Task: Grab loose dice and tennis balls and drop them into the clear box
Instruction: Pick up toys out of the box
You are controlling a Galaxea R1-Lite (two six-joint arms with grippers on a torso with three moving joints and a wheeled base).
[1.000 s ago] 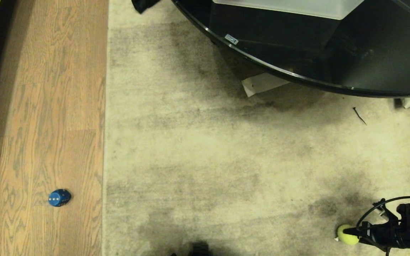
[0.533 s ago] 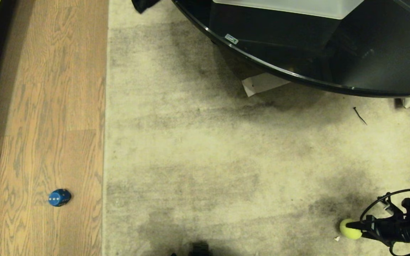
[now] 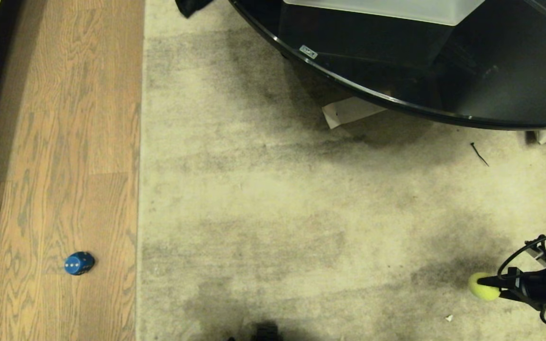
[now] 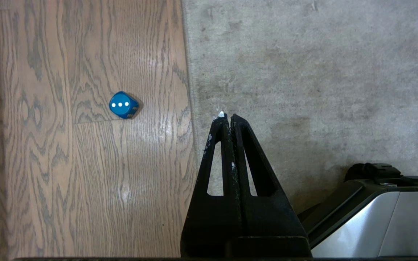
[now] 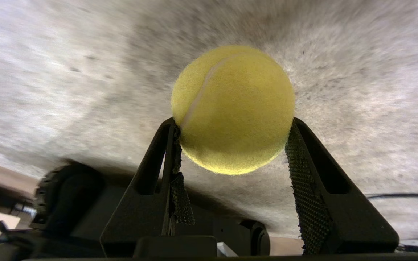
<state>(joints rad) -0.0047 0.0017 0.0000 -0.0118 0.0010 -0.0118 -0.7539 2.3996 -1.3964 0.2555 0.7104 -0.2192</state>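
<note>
At the bottom right of the head view my right gripper (image 3: 490, 283) is shut on a yellow-green tennis ball (image 3: 483, 287), held clear of the carpet. In the right wrist view the tennis ball (image 5: 233, 108) sits clamped between both fingertips of that gripper (image 5: 233, 123). A blue die (image 3: 78, 263) with white pips lies on the wooden floor at the left; the left wrist view shows this blue die (image 4: 122, 104) too. My left gripper (image 4: 228, 116) is parked, shut and empty, above the carpet's edge. A corner of the clear box (image 3: 386, 9) stands on the black table.
A round black table (image 3: 443, 71) fills the top right, its rim overhanging the beige carpet (image 3: 277, 213). A white paper scrap (image 3: 349, 112) lies under the rim. A thin dark strip (image 3: 479, 154) and a small white fleck (image 3: 449, 318) lie on the carpet.
My right gripper has lifted the tennis ball off the carpet and carried it up and to the right. The small white fleck stays on the carpet where the ball was.
</note>
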